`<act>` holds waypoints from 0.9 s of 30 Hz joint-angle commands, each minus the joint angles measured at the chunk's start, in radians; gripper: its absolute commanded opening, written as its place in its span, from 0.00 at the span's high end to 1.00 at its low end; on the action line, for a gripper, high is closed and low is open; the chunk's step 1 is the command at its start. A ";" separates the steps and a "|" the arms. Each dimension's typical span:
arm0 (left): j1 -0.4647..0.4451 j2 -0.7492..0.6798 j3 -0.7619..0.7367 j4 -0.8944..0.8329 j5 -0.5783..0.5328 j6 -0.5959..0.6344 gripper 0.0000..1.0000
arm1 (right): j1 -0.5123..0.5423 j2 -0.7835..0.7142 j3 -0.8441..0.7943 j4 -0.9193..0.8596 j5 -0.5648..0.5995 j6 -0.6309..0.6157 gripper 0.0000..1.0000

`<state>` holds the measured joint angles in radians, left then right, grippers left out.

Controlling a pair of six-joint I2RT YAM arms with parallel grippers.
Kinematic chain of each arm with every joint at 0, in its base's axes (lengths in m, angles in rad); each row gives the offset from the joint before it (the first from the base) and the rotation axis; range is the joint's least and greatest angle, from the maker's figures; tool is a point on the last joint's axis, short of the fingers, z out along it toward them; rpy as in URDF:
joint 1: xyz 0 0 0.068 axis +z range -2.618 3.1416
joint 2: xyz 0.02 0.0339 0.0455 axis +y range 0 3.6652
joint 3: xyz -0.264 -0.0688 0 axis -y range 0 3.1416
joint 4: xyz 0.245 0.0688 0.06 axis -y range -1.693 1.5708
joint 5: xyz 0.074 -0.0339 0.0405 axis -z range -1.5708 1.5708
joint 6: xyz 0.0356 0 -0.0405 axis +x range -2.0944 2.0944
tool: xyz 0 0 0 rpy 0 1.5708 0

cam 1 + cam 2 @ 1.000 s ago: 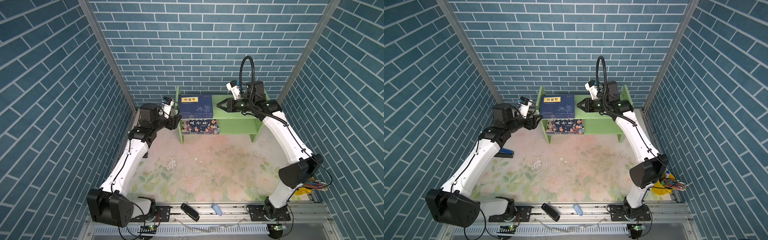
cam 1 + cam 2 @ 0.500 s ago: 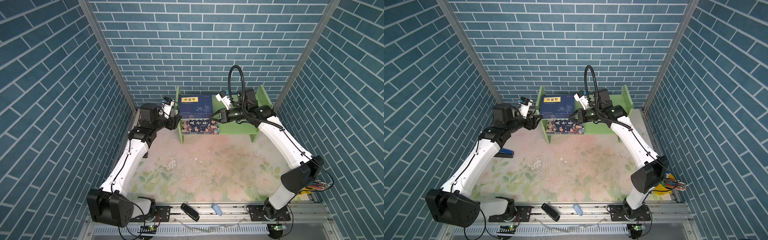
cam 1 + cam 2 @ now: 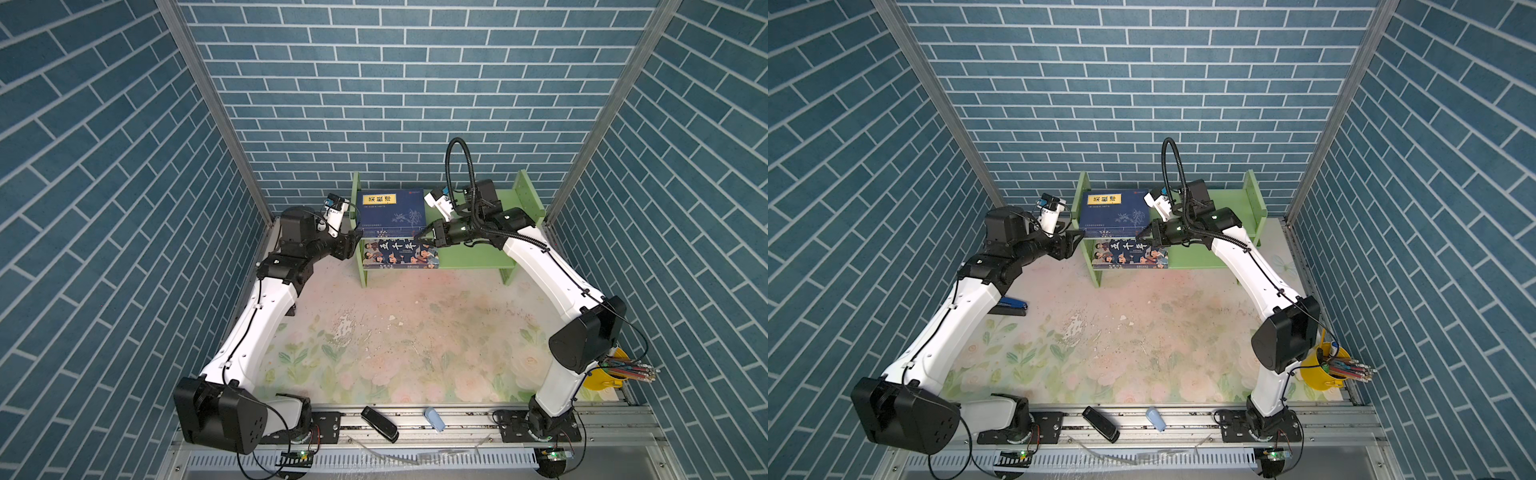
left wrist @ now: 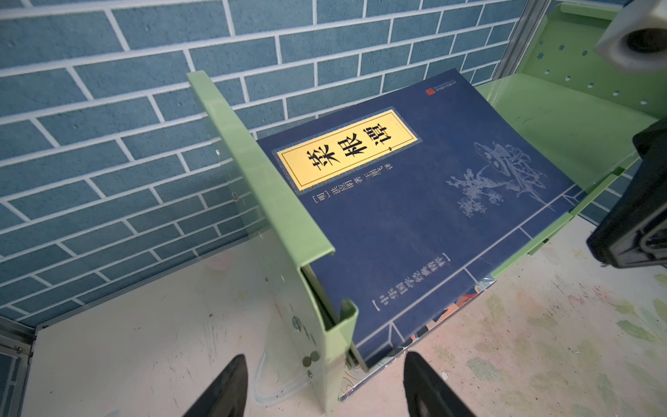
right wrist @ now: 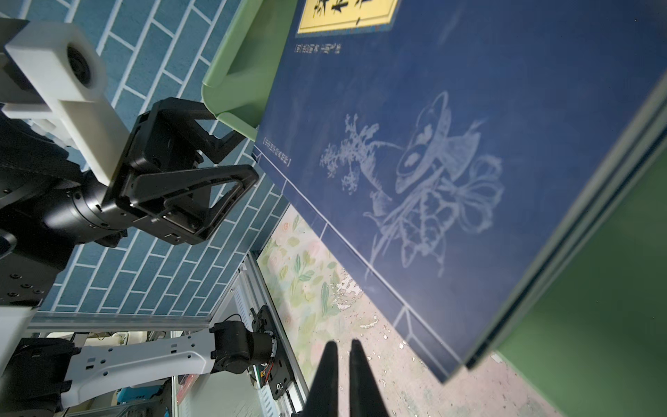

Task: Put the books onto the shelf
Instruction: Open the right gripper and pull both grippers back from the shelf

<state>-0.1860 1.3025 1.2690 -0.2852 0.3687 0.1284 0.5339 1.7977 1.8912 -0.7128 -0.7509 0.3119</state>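
Left arm (image 3: 257, 328) and right arm (image 3: 552, 270) white-shelled, black joints, thin black cables, black hose (image 3: 453, 166) looping upper right-centre, black left gripper (image 4: 325, 357).

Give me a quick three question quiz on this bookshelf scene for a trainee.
1. True or false: the navy book lies on the lower tier of the shelf.
2. The right gripper is: A) wide open; B) shut, holding nothing; C) shut on a pen.
3. Which book sits under the navy one?
Key: 1 false, it lies on the upper tier. 2 B. 3 the cartoon book.
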 commanded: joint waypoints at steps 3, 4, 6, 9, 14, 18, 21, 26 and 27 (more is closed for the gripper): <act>-0.003 0.013 -0.002 0.014 -0.011 0.010 0.30 | -0.002 0.010 0.046 -0.038 0.008 -0.069 0.88; -0.003 0.015 0.000 0.012 -0.011 0.007 0.30 | 0.000 0.009 0.048 -0.039 0.007 -0.071 0.88; -0.003 0.014 0.000 0.007 -0.008 0.007 0.30 | 0.000 0.009 0.056 -0.048 0.012 -0.075 0.85; -0.003 -0.001 0.007 -0.035 0.000 0.008 0.30 | 0.000 -0.004 0.055 -0.054 0.010 -0.076 0.80; -0.002 -0.068 0.001 -0.177 0.013 0.063 0.26 | 0.000 -0.145 -0.105 0.015 0.059 -0.085 0.67; 0.000 -0.128 -0.012 -0.269 0.008 0.076 0.18 | -0.001 -0.305 -0.307 0.129 0.144 -0.063 0.54; 0.000 -0.181 -0.064 -0.307 0.021 0.082 0.06 | -0.002 -0.409 -0.445 0.184 0.202 -0.046 0.41; 0.006 -0.231 -0.218 -0.292 0.017 0.095 0.00 | -0.007 -0.547 -0.702 0.278 0.364 -0.004 0.03; 0.009 -0.239 -0.249 -0.281 0.017 0.096 0.00 | -0.013 -0.565 -0.747 0.292 0.402 0.020 0.02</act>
<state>-0.1841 1.0649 1.0912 -0.5289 0.3798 0.2050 0.5312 1.2537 1.2400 -0.4892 -0.4957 0.2935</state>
